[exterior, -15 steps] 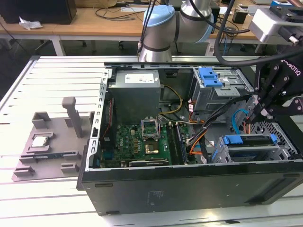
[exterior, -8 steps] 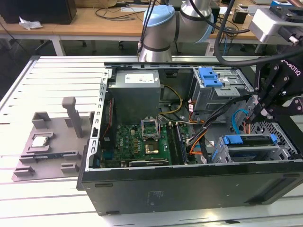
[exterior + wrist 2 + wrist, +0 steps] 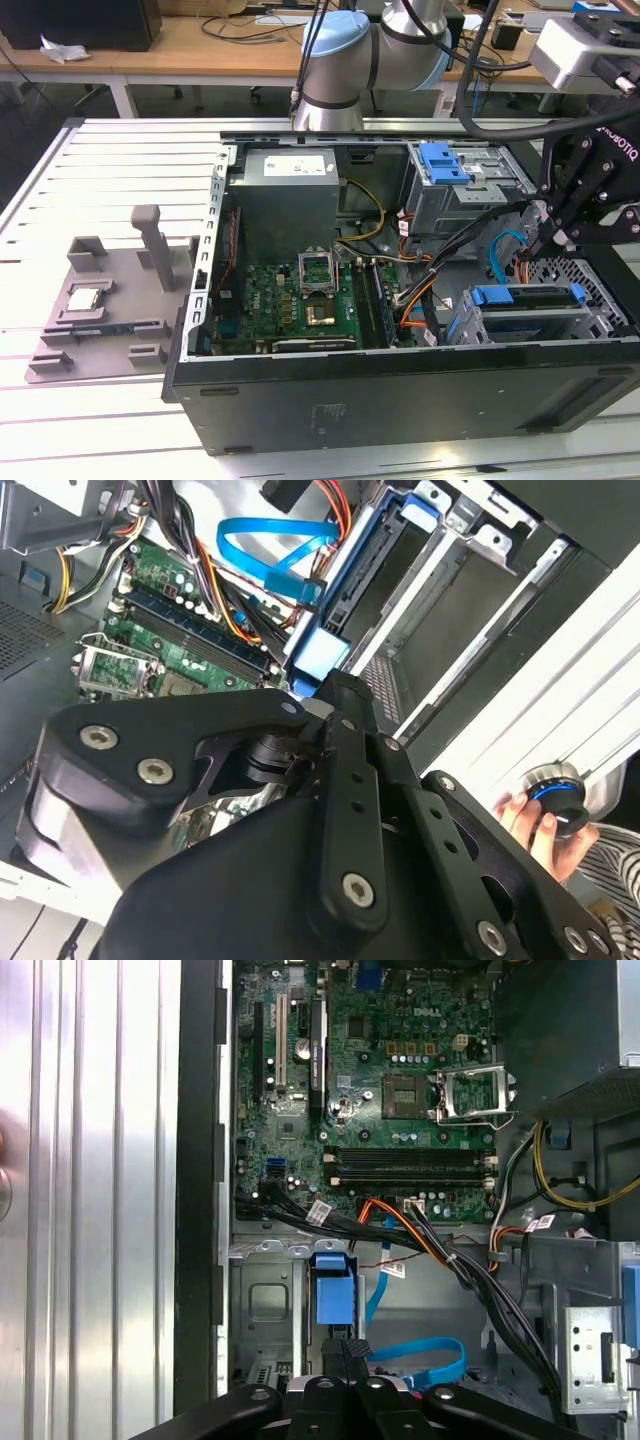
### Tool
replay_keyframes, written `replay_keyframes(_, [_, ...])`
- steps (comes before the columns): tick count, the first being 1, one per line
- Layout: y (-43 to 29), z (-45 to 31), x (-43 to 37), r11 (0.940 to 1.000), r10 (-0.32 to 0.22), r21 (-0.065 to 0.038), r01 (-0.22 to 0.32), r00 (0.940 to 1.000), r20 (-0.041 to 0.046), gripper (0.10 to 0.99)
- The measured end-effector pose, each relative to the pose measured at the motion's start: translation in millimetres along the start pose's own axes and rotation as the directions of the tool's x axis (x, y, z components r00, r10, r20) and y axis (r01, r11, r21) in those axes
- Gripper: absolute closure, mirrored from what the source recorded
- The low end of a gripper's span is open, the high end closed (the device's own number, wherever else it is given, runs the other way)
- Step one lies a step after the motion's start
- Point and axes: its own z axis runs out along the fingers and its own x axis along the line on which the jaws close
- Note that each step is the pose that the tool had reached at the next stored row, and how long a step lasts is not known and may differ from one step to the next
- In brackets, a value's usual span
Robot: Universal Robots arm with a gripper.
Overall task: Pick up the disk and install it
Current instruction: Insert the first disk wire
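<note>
Since the silver-metal, blue-framed disk (image 3: 528, 302) is seen lodged in the grey metal cage (image 3: 520, 335), installation is judged nearly complete; the black tool (image 3: 346, 1348) is held together, empty, just beside it.

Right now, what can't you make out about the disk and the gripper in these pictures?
Disk, exterior view: its drive cage hides all but the top, so how far it is seated is unclear.
Gripper, first wrist view: cut off by the picture's edge.
Contact between the two, second wrist view: hidden by the gripper's own body.
Hand, second wrist view: cut off by the edge.
</note>
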Motion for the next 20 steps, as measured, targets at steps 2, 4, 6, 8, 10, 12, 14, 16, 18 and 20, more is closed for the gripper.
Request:
replay_keyframes(2, [-3.1, 0.0, -0.7, 1.0, 0.0, 0.0, 0.0, 1.0, -0.0002, 0.98])
replay_keyframes(4, [-6.2, 0.7, -1.3, 1.0, 0.0, 0.0, 0.0, 1.0, -0.0001, 0.98])
replay_keyframes(6, [-8.8, 1.4, -1.8, 1.0, 0.0, 0.0, 0.0, 1.0, -0.0001, 0.98])
replay_keyframes(8, [-11.7, 2.1, -2.4, 1.0, 0.0, 0.0, 0.0, 1.0, -0.0005, 0.98])
replay_keyframes(10, [-14.9, 2.9, -3.2, 1.0, 0.0, 0.0, 0.0, 1.0, -0.0009, 0.98])
replay_keyframes(12, [-18.2, 3.6, -3.7, 1.0, 0.0, 0.0, 0.0, 1.0, -0.0012, 0.98])
replay_keyframes(14, [-22.0, 4.6, -3.9, 1.0, 0.0, 0.0, 0.0, 1.0, -0.0017, 0.98])
replay_keyframes(16, [-25.5, 6.1, -4.1, 1.0, 0.0, 0.0, 0.0, 1.0, -0.0018, 0.98])
replay_keyframes(18, [-28.0, 7.3, -4.0, 1.0, 0.0, 0.0, 0.0, 1.0, -0.002, 0.98])
replay_keyframes(20, [-29.6, 8.5, -4.1, 1.0, 0.0, 0.0, 0.0, 1.0, -0.0018, 0.98])
